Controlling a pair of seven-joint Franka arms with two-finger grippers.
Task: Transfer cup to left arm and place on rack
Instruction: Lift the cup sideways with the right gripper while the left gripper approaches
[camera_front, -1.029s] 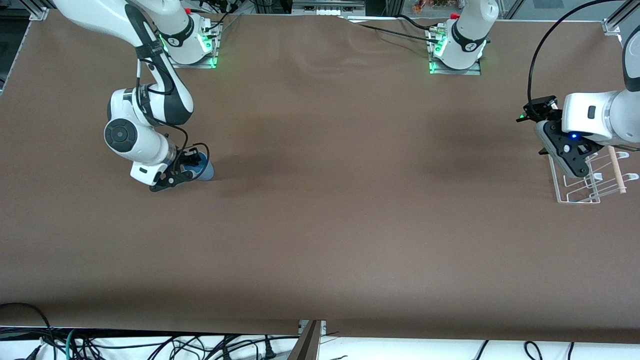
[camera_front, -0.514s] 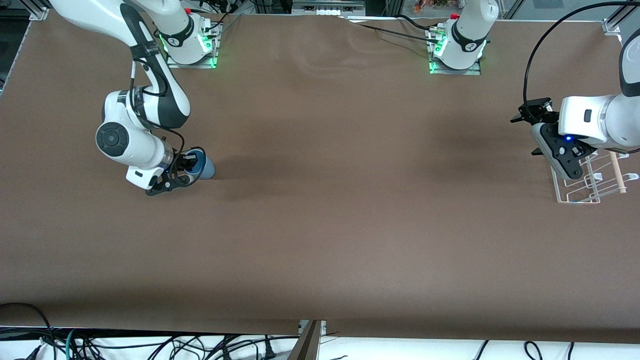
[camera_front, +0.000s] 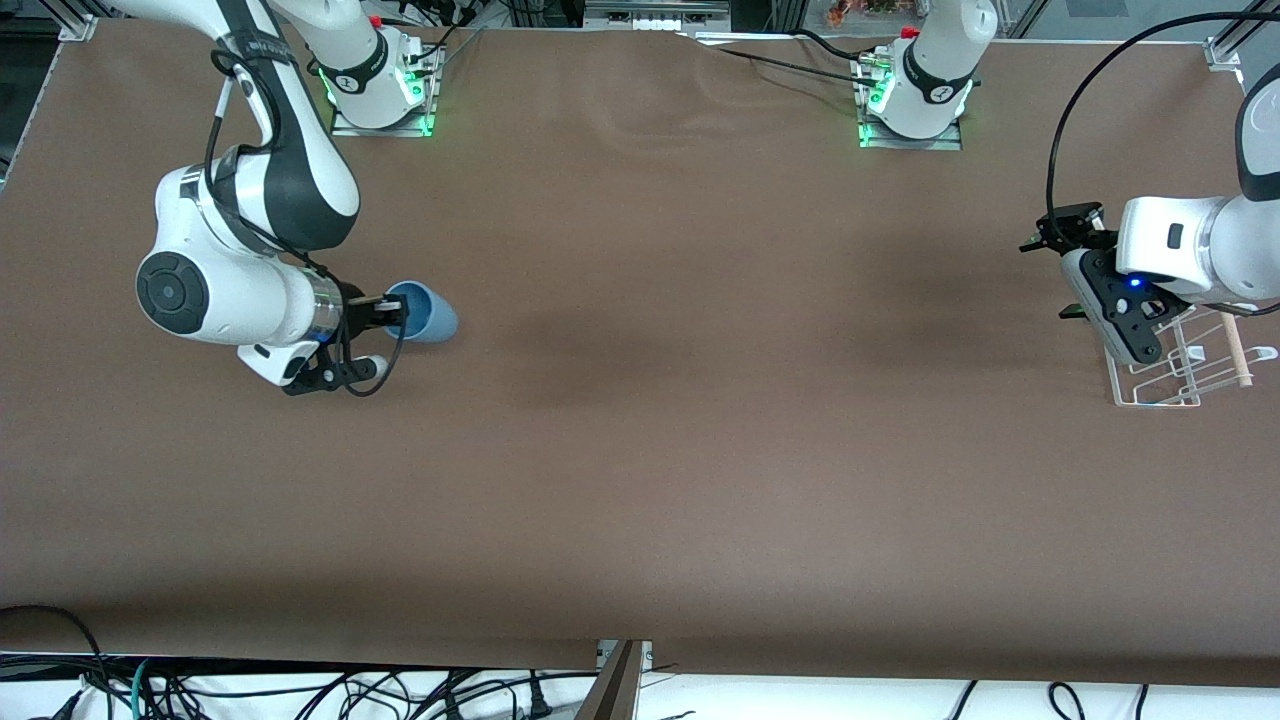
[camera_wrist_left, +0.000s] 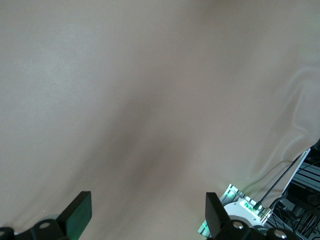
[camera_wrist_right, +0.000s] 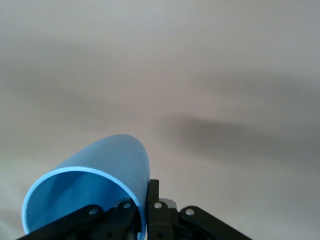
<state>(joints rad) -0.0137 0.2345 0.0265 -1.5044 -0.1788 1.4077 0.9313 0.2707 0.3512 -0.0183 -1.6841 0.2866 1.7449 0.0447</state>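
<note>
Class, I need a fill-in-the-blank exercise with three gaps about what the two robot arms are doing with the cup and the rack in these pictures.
1. The right hand grips the small light-blue plastic cup by its ____.
2. The cup lies tipped on its side, held up above the brown ____.
3. The left hand, fingers open and holding nothing, hangs over the white wire ____ with a wooden dowel.

Missing words: rim; table; rack

Even overhead light — soft, diffuse shadows on the table (camera_front: 640, 420). Wrist views washed pale, low contrast; the cup (camera_wrist_right: 95, 192) rim sharp, background soft.
</note>
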